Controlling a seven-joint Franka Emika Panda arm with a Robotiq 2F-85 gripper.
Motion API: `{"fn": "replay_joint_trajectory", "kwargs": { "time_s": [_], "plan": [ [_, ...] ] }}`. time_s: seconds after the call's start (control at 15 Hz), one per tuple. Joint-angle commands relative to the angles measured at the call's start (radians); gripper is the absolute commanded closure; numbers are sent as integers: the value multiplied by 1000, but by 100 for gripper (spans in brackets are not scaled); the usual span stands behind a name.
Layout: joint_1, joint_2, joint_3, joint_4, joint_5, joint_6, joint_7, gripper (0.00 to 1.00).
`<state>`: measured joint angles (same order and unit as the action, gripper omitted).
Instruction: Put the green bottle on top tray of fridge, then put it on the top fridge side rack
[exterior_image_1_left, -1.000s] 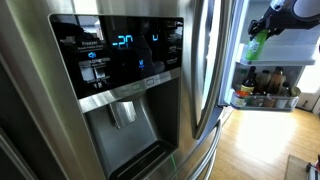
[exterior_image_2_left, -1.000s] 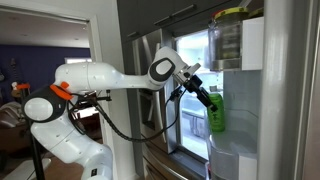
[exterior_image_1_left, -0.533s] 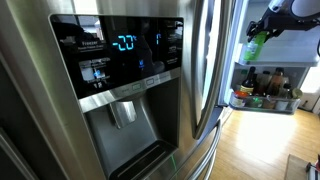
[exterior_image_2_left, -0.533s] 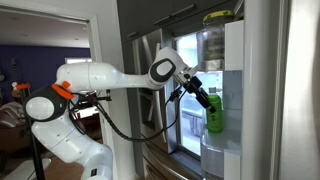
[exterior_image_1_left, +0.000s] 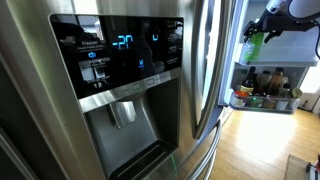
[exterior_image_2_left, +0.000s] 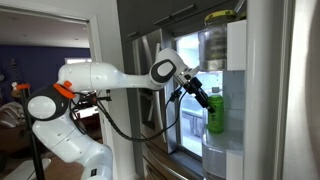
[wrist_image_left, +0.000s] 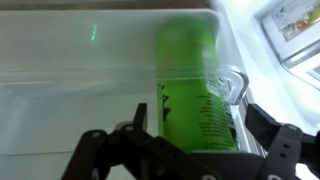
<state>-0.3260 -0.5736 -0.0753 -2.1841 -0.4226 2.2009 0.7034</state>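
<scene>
Pincer (wrist_image_left: 195, 125), shut on the green bottle (wrist_image_left: 192, 80) a second ago, now stands spread open on either side of it and grips nothing — the bottle stands upright in a translucent side rack (wrist_image_left: 60, 95) of the fridge (exterior_image_1_left: 35, 110) door, so this placing looks done.

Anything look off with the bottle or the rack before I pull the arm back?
Nothing stands out. The green bottle looks upright in the fridge's door rack, the gripper open around it. No spill or damage shows; the brown bottles in the lower rack stand upright too.
</scene>
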Motion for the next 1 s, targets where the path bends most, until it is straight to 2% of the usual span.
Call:
{"fn": "replay_joint_trajectory", "kwargs": {
  "time_s": [0.0, 0.2, 0.6, 0.93],
  "plan": [
    [-20, -6, 20, 12, 2, -13, -33, 1],
    [-25, -15, 48, 43, -14, -45, -48, 0],
    [-23, -25, 116, 160, -23, -261, -34, 0],
    [-14, -59, 157, 240, -103, -395, -45, 0]
  ]
}}
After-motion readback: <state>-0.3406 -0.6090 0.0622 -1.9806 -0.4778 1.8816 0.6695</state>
